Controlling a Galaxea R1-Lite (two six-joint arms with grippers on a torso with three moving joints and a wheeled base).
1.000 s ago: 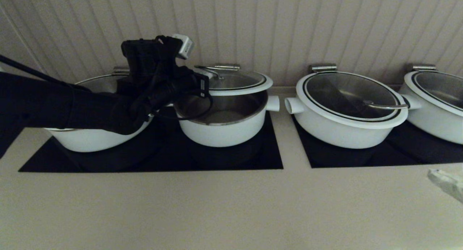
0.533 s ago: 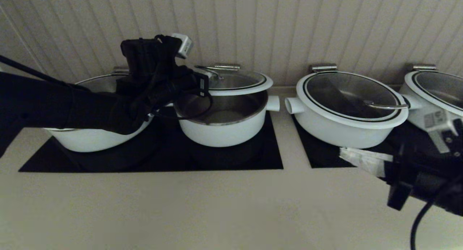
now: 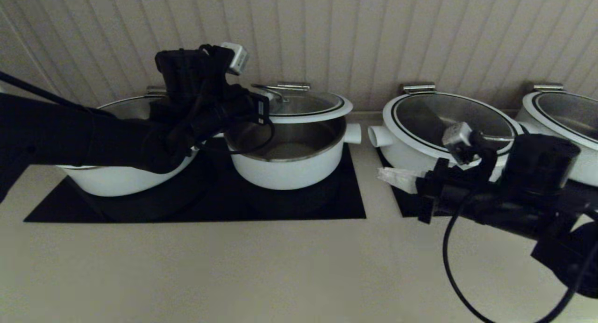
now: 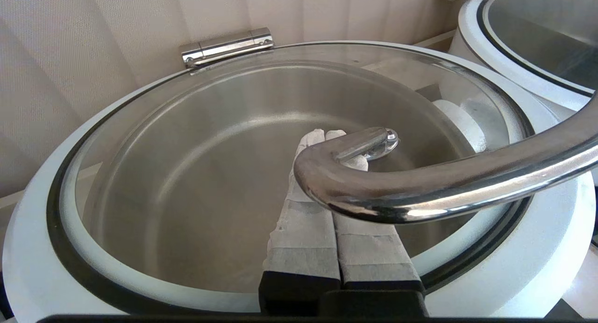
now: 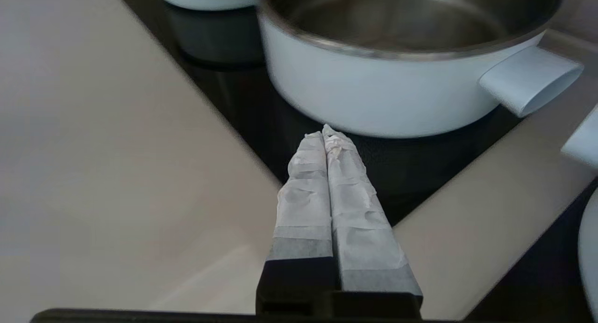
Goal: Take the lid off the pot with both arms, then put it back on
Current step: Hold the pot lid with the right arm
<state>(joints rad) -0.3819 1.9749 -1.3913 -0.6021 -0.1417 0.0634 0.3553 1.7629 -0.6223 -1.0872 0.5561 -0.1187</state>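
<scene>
The lid (image 3: 306, 109) hangs tilted above the open pot (image 3: 287, 168), its front side raised. In the left wrist view my left gripper (image 4: 329, 138) is shut, its taped fingers (image 4: 303, 234) slid under the lid's steel bar handle (image 4: 420, 183), which rests across them over the glass (image 4: 177, 173). The left arm (image 3: 187, 117) reaches in from the left. My right gripper (image 3: 390, 177) is shut and empty, hovering to the right of the pot, pointing at it. In the right wrist view the right gripper (image 5: 323, 132) is just short of the pot's wall (image 5: 373, 98) and side stub (image 5: 530, 80).
A wider white pot (image 3: 117, 183) sits left of the pot, partly behind my left arm. Two wider lidded pots (image 3: 448, 131) (image 3: 563, 122) stand to the right. All rest on black cooktops (image 3: 299, 206) against a ribbed wall. Beige counter (image 3: 233, 271) runs along the front.
My right arm has come in from the lower right and moved left toward the pot. The left arm and raised lid have hardly moved.
</scene>
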